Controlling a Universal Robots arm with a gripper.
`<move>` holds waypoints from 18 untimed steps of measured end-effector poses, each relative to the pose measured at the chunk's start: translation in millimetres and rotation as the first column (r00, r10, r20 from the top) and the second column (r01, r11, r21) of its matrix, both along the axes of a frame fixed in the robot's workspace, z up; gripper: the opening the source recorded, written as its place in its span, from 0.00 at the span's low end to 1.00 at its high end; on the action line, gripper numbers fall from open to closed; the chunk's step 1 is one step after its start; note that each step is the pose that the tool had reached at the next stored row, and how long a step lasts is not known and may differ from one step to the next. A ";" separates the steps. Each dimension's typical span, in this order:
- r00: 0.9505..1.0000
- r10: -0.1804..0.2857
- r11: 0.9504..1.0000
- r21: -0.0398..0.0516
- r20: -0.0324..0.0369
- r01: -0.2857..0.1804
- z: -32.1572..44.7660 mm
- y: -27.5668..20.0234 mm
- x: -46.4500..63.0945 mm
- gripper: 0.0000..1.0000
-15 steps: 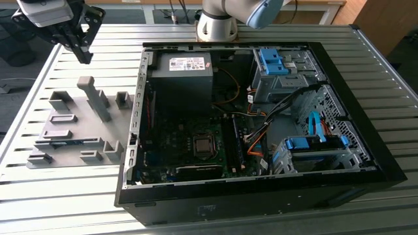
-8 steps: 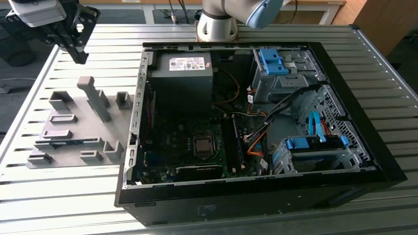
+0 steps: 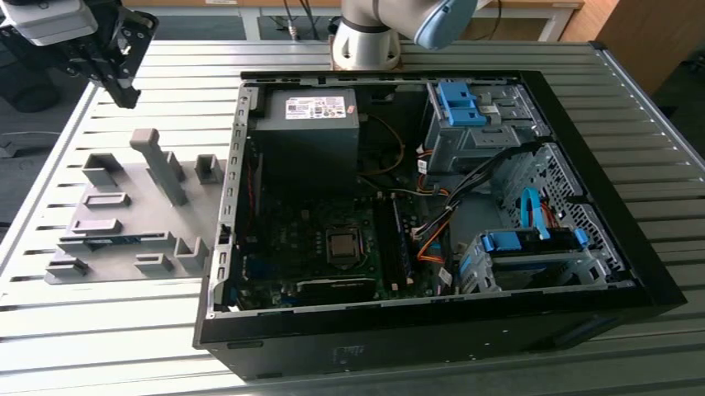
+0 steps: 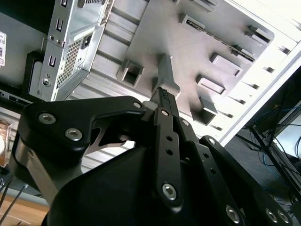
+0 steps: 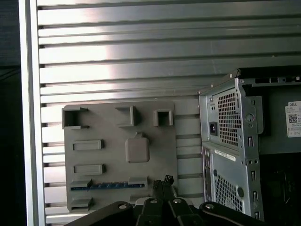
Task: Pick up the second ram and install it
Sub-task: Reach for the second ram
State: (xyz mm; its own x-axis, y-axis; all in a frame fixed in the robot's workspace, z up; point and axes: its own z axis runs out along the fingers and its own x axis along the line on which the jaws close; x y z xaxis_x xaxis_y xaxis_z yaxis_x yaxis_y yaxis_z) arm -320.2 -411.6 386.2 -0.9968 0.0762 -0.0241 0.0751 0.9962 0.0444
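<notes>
A silver worktop of ribbed aluminium profiles [image 3: 121, 330] spreads across the scene, its long slots running from the exterior view's left to the exterior view's right. In the first wrist view bright light glares off several of its ribs. Beyond its far edge in the exterior view stands a light wooden piece of furniture [image 3: 529, 10], with a brown wooden panel [image 3: 650, 41] at the exterior view's right. Off the worktop's edge at the exterior view's left lies a dark grey floor [image 3: 13, 206]. In the second wrist view, tangled dark and blue cables [image 4: 277, 136] lie in shadow past the worktop's edge.
</notes>
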 end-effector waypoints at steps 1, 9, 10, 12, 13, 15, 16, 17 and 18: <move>1.000 0.000 1.000 0.000 0.000 0.000 0.1 0.0 -1.1 0.12; 1.000 0.000 1.000 0.000 0.000 0.000 0.0 0.0 -5.5 0.12; 1.000 0.000 1.000 0.000 0.000 0.000 0.0 0.0 -5.5 0.12; 1.000 0.000 1.000 0.000 0.000 0.000 0.0 0.0 -5.6 0.12; 1.000 0.000 1.000 0.000 0.000 0.000 0.0 0.0 -5.6 0.12; 1.000 0.000 1.000 0.000 0.000 0.000 0.0 0.0 -5.6 0.12; 1.000 0.000 1.000 0.000 0.000 0.000 0.0 0.0 -5.6 0.12; 1.000 0.000 1.000 0.000 0.000 0.000 0.1 0.0 -5.6 0.12; 1.000 0.000 1.000 0.000 0.000 0.000 0.0 0.0 -5.7 0.12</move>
